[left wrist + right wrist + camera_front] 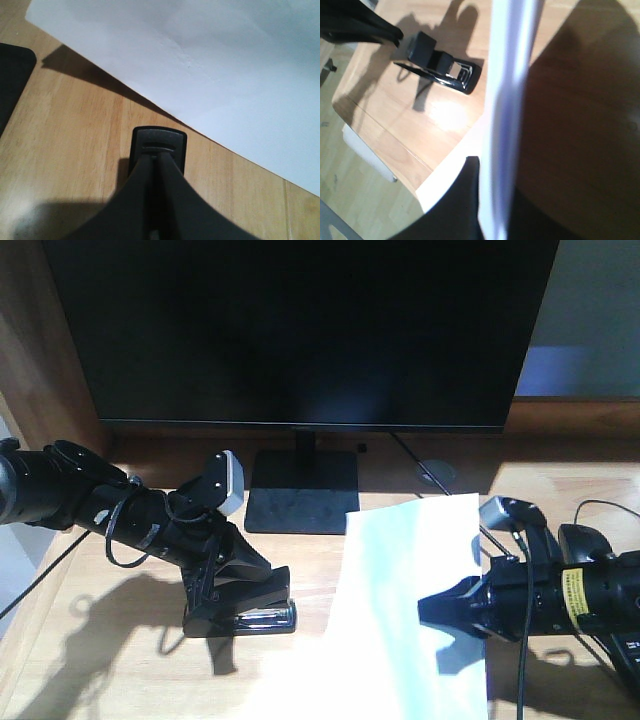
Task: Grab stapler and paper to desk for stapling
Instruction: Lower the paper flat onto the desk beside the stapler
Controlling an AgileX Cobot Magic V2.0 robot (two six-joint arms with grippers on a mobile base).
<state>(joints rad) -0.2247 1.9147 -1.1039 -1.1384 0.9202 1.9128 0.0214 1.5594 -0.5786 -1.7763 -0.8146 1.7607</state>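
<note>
The black stapler [245, 617] lies on the light wood desk [110, 640], left of the paper; it also shows in the right wrist view [451, 71]. My left gripper [283, 585] is shut, and its tips rest against the stapler's end [159, 142]. The white paper [400, 600] lies across the desk in front of the monitor. Its right edge is lifted. My right gripper [440, 608] is shut on that edge. In the right wrist view the sheet [507, 100] runs edge-on between the fingers [465, 200].
A large black monitor [300, 330] stands at the back on a square black base [300, 495]; the paper's far corner lies by the base. A round cable grommet [435, 473] sits behind the paper. The desk's front-left corner [350, 107] drops to the floor.
</note>
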